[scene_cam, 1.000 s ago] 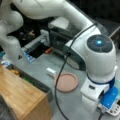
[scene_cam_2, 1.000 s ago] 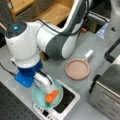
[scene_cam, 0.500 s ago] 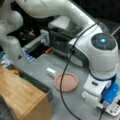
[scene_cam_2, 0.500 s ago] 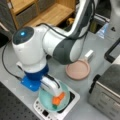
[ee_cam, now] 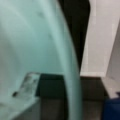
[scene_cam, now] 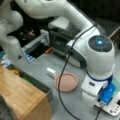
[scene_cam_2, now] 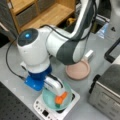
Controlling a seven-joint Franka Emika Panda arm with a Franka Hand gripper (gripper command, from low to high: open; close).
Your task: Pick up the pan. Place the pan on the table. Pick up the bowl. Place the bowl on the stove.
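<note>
Grey table (scene_cam_2: 15,70) carries the pan (scene_cam_2: 78,70) at two o'clock from the stove (scene_cam_2: 72,101); gripper (scene_cam_2: 56,91) clasps the bowl (scene_cam_2: 51,100) over it; an off-centre release risks tipping.

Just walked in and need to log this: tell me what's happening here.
The Franka arm's gripper is down at the teal bowl, which sits over the white stove with an orange piece inside. The pan already lies on the grey table, apart from the stove and untouched. A steel toaster oven stands at a front view's right.
</note>
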